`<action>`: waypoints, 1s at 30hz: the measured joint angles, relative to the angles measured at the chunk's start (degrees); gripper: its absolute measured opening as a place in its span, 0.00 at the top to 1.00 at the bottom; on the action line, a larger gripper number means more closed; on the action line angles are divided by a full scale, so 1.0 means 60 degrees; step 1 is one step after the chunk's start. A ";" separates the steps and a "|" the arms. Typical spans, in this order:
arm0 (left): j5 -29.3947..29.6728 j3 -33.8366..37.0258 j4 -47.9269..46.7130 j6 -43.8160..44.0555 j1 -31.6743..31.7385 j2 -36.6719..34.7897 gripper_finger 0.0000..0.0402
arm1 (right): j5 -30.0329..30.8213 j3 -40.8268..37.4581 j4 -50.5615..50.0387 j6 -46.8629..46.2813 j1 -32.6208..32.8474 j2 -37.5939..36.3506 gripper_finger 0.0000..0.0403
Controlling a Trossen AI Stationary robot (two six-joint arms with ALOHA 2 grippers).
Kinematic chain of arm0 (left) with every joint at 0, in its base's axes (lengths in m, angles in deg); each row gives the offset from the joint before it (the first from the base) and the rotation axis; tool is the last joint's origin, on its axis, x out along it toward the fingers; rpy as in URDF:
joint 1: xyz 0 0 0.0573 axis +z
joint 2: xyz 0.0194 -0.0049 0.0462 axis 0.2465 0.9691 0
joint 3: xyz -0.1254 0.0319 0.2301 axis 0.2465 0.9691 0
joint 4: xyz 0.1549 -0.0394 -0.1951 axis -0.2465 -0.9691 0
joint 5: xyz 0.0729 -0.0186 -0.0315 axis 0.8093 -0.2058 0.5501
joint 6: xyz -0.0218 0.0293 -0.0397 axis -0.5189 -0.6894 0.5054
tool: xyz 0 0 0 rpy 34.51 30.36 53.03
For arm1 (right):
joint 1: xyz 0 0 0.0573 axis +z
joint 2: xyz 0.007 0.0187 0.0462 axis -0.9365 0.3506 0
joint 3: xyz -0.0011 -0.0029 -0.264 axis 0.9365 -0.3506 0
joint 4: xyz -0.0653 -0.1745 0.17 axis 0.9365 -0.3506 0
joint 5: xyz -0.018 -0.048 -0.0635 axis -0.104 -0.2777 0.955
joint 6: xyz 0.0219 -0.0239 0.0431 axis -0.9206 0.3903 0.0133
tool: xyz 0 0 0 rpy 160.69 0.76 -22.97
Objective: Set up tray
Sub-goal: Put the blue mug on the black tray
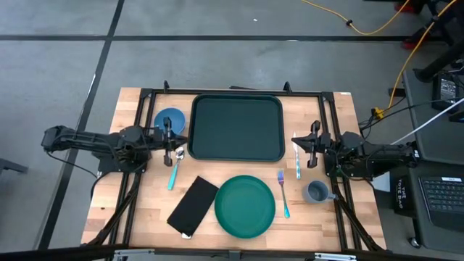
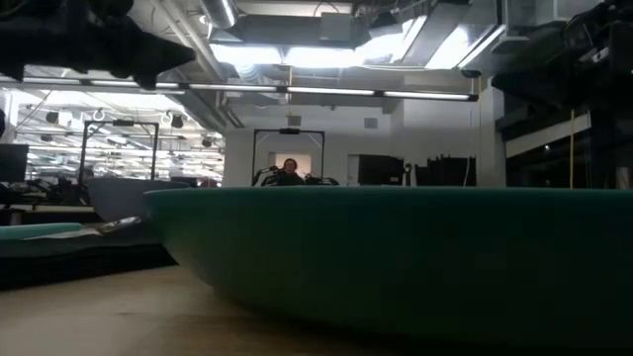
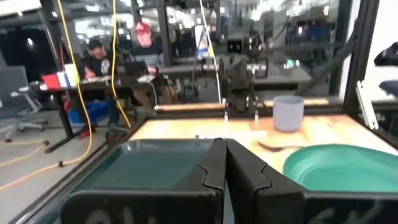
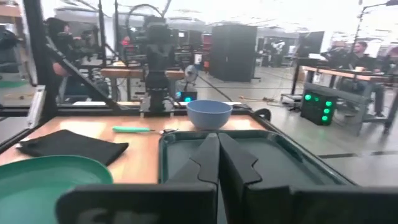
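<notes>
My left arm reaches across the worktop edge, held well above the table, its claw pointing inward with both fingers pressed together on nothing. My right arm mirrors it from the opposite side, its claw likewise pressed together and empty, fingers meeting in a single seam.

The tray, dark green with a raised rim, lies flat between my two claws, just beside each and touched by neither. A blue bowl sits just beside my left claw, next to the tray's short side. A teal-handled spoon lies near my left claw, toward the front edge; a black napkin lies farther that way. A round green plate rests in front of the tray, between both claws. Near my right claw lie a knife, a fork and a grey cup.
</notes>
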 joint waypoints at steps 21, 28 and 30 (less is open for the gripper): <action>0.0052 -0.1564 0.0501 -0.0365 0.0000 0.2696 1.00 | 0.0194 0.4017 -0.1211 -0.0962 0.0021 0.5266 1.00; 0.0055 -0.1565 0.0774 -0.0816 0.0000 0.2643 1.00 | -0.0417 0.4604 -0.1329 -0.0954 0.0347 0.6704 0.98; 0.0054 -0.1565 0.0783 -0.0827 0.0000 0.2645 1.00 | -0.0431 0.4716 -0.1432 -0.0955 0.0475 0.7028 0.97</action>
